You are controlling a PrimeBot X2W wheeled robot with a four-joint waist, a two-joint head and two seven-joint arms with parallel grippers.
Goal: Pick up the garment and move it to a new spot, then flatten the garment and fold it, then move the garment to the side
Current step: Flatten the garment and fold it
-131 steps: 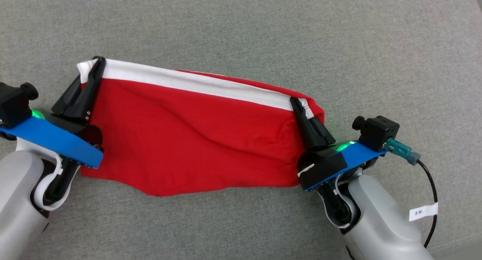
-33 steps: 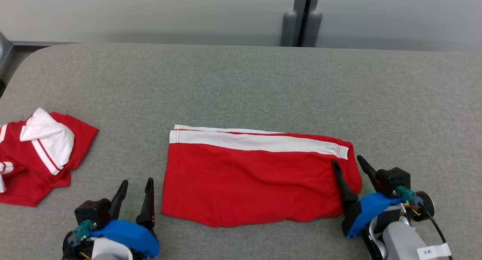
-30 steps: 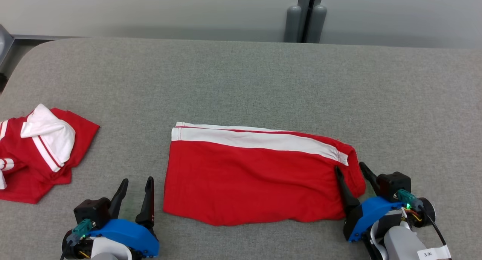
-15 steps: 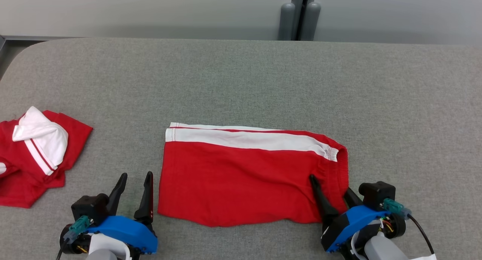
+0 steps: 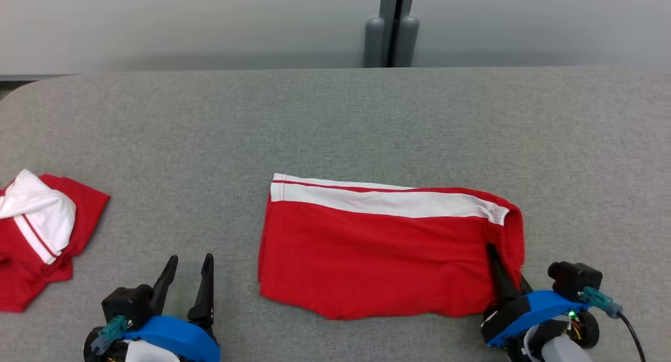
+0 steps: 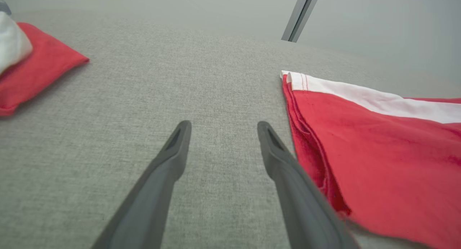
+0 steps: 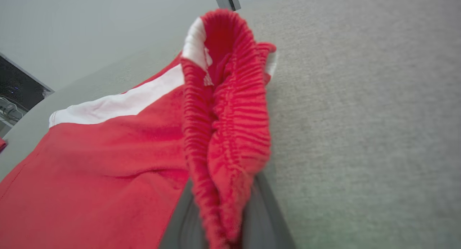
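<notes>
Red shorts (image 5: pixel 388 252) lie folded and flat in the middle of the grey table (image 5: pixel 335 121), close to the robot, with the white stripe along the far side. The folding is not done yet, so I think the step in hand is another fold: making the shorts about half as wide.

Far on the left sits another red and white piece of clothing (image 5: pixel 36 236) in a crumpled heap, well apart from the shorts.

Next comes the left gripper (image 5: pixel 191 257). It is low by the table, pointing away from the robot. Its two fingers stand wide apart with nothing between them. It is near the left edge of the shorts, but not holding them.

At the right end of the shorts is the right gripper (image 5: pixel 498 262), tilted in toward the cloth. Its fingers are squeezed together on the stretchy waistband (image 7: pixel 230 115). The right wrist view shows the bunched red cloth pinched between them and standing up in a ridge.

The next move calls for a slow, gentle pull or lift. Only one end is held, so the fold could slip open — the left gripper may need to take its edge too.
</notes>
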